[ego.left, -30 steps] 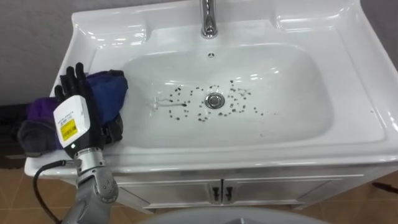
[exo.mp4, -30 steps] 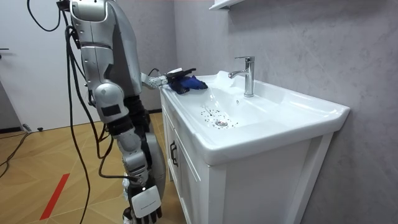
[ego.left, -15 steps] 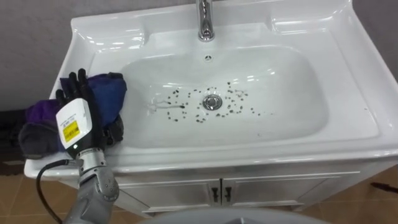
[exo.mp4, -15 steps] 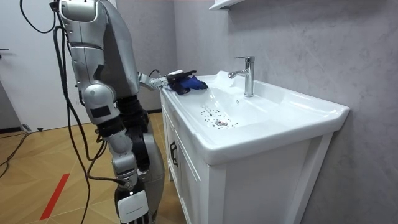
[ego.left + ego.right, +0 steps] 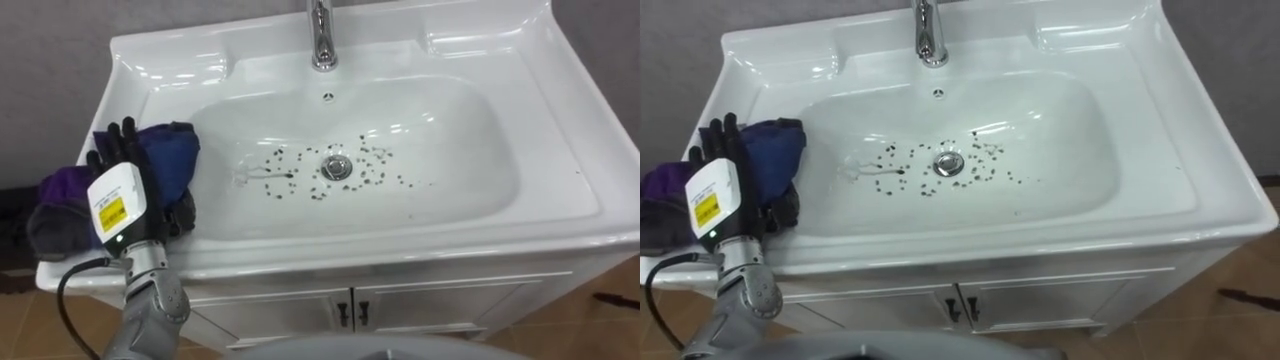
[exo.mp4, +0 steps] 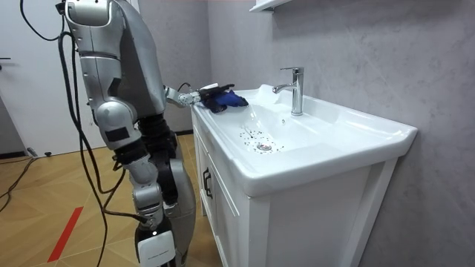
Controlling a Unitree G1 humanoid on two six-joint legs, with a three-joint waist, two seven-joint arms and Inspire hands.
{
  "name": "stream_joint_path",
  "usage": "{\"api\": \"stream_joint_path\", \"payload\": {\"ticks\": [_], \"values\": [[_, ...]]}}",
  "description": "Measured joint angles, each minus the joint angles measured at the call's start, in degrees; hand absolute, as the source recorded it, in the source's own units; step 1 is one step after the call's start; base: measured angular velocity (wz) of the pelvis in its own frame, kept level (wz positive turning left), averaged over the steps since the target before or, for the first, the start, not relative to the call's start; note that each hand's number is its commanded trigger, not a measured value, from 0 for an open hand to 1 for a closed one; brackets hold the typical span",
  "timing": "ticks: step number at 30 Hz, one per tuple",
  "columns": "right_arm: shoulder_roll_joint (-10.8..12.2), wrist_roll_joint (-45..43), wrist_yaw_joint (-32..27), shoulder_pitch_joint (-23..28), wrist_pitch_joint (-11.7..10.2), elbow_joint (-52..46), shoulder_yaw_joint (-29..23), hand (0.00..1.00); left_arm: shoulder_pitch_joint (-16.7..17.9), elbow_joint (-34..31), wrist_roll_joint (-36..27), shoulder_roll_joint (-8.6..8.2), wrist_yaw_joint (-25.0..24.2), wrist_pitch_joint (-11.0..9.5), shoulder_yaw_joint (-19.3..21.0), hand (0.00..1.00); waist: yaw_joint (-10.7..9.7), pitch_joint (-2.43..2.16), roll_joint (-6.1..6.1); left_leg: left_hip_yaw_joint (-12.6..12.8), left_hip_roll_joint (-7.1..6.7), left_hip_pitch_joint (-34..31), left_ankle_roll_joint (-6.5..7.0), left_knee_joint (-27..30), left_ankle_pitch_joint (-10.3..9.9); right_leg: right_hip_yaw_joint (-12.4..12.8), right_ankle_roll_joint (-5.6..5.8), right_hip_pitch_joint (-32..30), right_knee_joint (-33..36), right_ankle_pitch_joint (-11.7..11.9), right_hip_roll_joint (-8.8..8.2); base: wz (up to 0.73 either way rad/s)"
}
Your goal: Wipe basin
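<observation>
The blue cloth (image 5: 170, 150) lies bunched on the sink's (image 5: 565, 170) left edge under the flat, straight-fingered left hand (image 5: 118, 195); it looks soft and light, so grab a thick fold

No text, number or sign can be read here. There is small dark print and a small yellow sticker (image 5: 111, 213) on the white tag at the back of the left hand (image 5: 125, 190), which lies at the left rim of the basin. The sticker carries a few dark marks, but they are too small to make out as letters or figures in either eye view, and in the room view it cannot be told at all.
</observation>
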Motion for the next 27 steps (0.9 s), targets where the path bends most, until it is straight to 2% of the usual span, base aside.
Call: {"api": "stream_joint_path", "payload": {"ticks": [7,11,12,15,16,18,19,21,24,27], "values": [[0.12,-1.43,-0.06,-0.07,2.29,0.12,0.02,0.00,-1.06,0.50,-0.09,0.04,-3.12,1.50,0.11,0.00,-0.10,-0.13,-0.33,0.09,0.00,0.19,0.00,0.05,0.00,0.58,0.02,-0.15,0.80,-0.19,0.02,-0.02],[0.17,-1.77,-0.28,-0.04,2.49,0.09,-0.02,0.00,-1.71,1.03,-0.06,0.04,-5.41,1.99,0.63,0.00,-0.56,-0.15,-0.42,0.08,0.00,0.19,0.01,0.13,0.06,0.63,0.00,-0.21,0.89,-0.21,0.02,0.00],[0.19,-1.94,-0.40,-0.04,2.49,0.09,-0.02,0.00,-1.71,1.08,-0.06,0.04,-5.51,1.99,0.73,0.03,-0.66,-0.16,-0.44,0.08,0.00,0.19,0.01,0.15,0.06,0.64,0.00,-0.21,0.90,-0.21,0.02,0.00],[0.22,-2.74,-0.67,-0.04,3.03,0.08,-0.02,0.00,-1.83,1.15,-0.10,0.05,-6.80,1.99,1.15,0.16,-0.90,-0.16,-0.44,0.10,0.00,0.20,0.01,0.20,0.07,0.73,0.00,-0.24,0.90,-0.20,0.03,0.00],[0.22,-3.06,-0.67,-0.04,3.42,0.08,-0.02,0.00,-1.89,1.15,-0.09,0.11,-7.40,1.99,1.19,0.26,-0.90,-0.16,-0.43,0.10,0.00,0.20,0.01,0.20,0.07,0.74,0.00,-0.25,0.90,-0.20,0.03,0.00],[0.22,-3.39,-0.68,-0.03,3.71,0.09,-0.02,0.00,-1.92,1.15,-0.09,0.21,-7.75,1.99,1.19,0.37,-0.91,-0.16,-0.43,0.10,0.00,0.20,0.01,0.20,0.07,0.77,0.00,-0.25,0.90,-0.20,0.04,0.00],[0.22,-3.44,-0.69,-0.03,3.72,0.08,-0.02,0.00,-1.93,1.15,-0.09,0.24,-7.88,1.99,1.20,0.51,-0.91,-0.16,-0.43,0.11,0.00,0.21,0.01,0.20,0.07,0.78,0.00,-0.25,0.89,-0.20,0.04,0.00],[0.23,-3.45,-0.69,-0.09,3.71,0.08,-0.02,0.00,-1.94,1.15,-0.04,0.27,-7.93,2.00,1.21,0.56,-0.90,-0.16,-0.43,0.11,0.00,0.17,0.01,0.19,0.07,0.77,0.00,-0.25,0.89,-0.20,0.05,0.00],[0.23,-3.44,-0.77,-0.11,3.80,0.02,-0.01,0.00,-2.60,1.15,0.64,0.83,-7.19,2.00,1.71,1.00,-0.90,-0.23,-0.56,0.11,0.01,0.12,0.01,0.19,0.07,0.75,0.00,-0.26,0.88,-0.21,0.06,0.00],[0.25,-3.43,-1.35,-0.11,4.54,-0.46,-0.01,0.00,-3.27,1.17,0.86,1.33,-7.15,2.04,2.02,1.00,-0.90,-0.29,-0.65,0.11,0.01,0.12,0.01,0.18,0.07,0.76,0.00,-0.24,0.86,-0.21,0.06,0.00]]}}
